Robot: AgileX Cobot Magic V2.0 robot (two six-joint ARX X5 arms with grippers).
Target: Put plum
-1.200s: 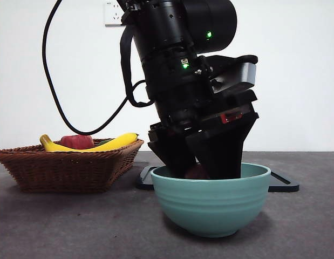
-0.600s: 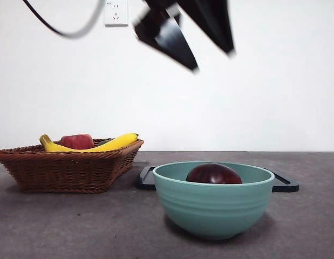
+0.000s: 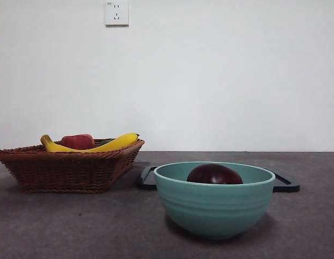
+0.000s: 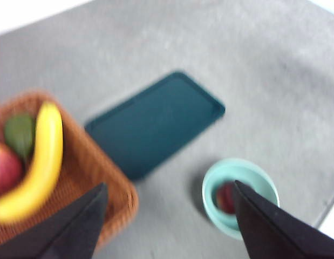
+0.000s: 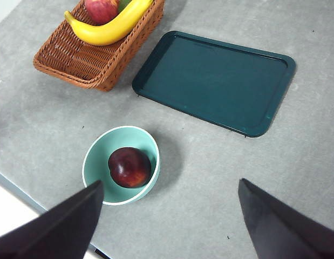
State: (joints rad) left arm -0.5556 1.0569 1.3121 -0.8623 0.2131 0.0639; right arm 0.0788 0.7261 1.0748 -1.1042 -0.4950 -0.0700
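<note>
1. While both arms hang high above the desk (image 5: 220,178), the plum (image 3: 214,174) lies inside the teal bowl (image 3: 214,208) — touched by neither hand.
2. Left hand (image 4: 167,216) — jaws spread, apparently empty in a blurred view.
3. Right hand (image 5: 169,218): jaws wide apart, empty.

Front view: bowl (image 3: 215,202) rim hides the lower plum (image 3: 214,174); the bowl also masks the middle of the tray (image 3: 285,185). Left wrist view: blurred throughout; basket (image 4: 75,178) cut by the frame edge, plum partly behind one jaw.
</note>
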